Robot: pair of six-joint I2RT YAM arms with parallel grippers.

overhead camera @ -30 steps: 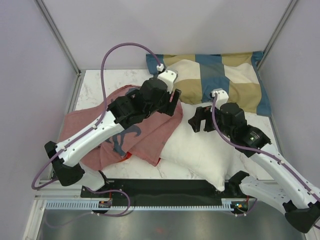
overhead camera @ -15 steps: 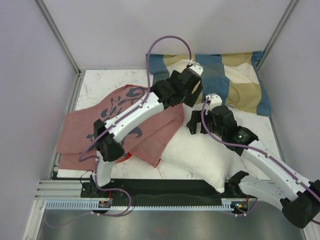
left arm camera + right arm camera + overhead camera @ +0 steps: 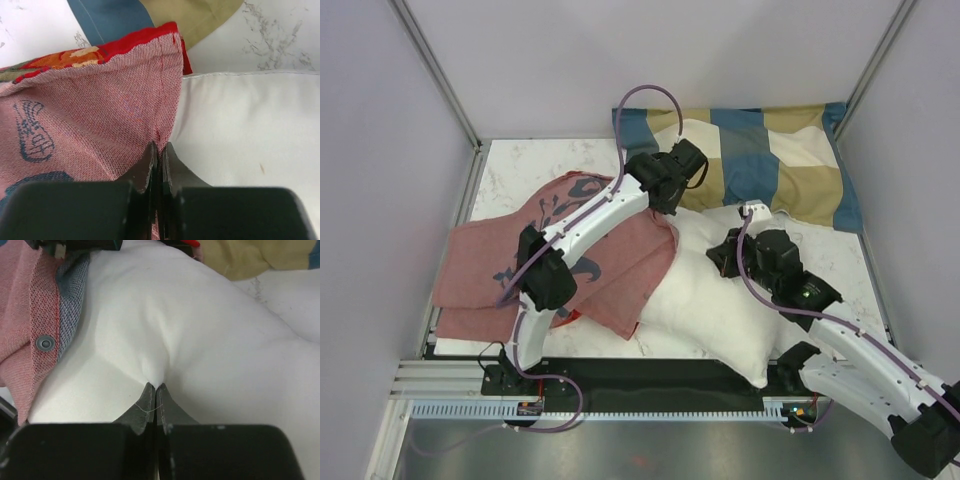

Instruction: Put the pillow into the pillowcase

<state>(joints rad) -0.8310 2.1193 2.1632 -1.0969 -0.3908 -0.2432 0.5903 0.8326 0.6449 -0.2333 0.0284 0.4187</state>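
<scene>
left pincer (image 3: 159,148) back at pillowcase (image 3: 95,115) edge

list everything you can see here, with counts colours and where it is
pillow: 1, white, centre-right of the table, near edge
pillowcase: 1, red print with dull pink inside, left side, its right edge lapping over the pillow
checked pillow: 1, blue, tan and cream, far right
table: 1, white marble
arms: 2, white and black, bases at the near edge
left gripper: 1, black, shut on the pillowcase edge
right gripper: 1, black, shut on a pinch of the pillow
</scene>
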